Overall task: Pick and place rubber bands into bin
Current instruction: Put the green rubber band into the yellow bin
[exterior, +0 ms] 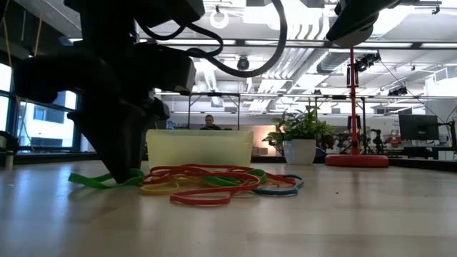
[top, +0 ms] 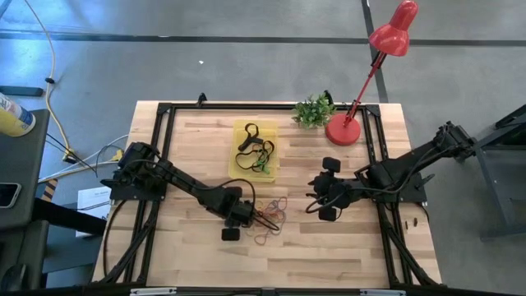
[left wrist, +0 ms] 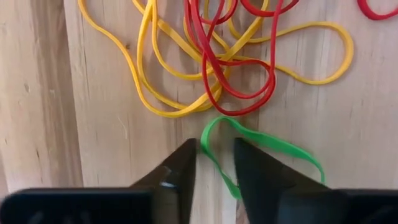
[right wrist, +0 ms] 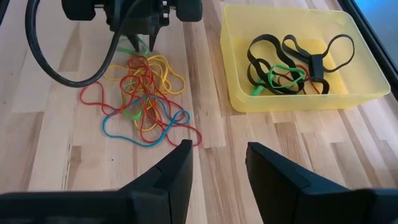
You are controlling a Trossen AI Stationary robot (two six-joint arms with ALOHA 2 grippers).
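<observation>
A loose pile of rubber bands (top: 271, 215) in red, yellow, blue and green lies on the wooden table, in front of the yellow bin (top: 255, 148). The bin holds black, green and red bands (right wrist: 292, 68). My left gripper (left wrist: 214, 165) points down at the pile's left edge, fingertips at the table. It is open by a narrow gap, with one strand of a green band (left wrist: 267, 140) running between its fingers. My right gripper (right wrist: 217, 162) hangs open above the table to the right of the pile, with nothing between its fingers. My left gripper comes from above, pointing down, and its two fingers stand on either side of one end loop of the green band (left wrist: 214, 155), across the strand. The strand passes close along one finger's inner side (left wrist: 239, 180); I cannot tell whether it touches. The band lies flat on the table.
A red desk lamp's base (top: 343, 130) and a small potted plant (top: 312, 111) stand at the far edge, right of the bin. Black frame rails (top: 160, 140) border the table. Bare wood lies along the near edge (top: 271, 263).
</observation>
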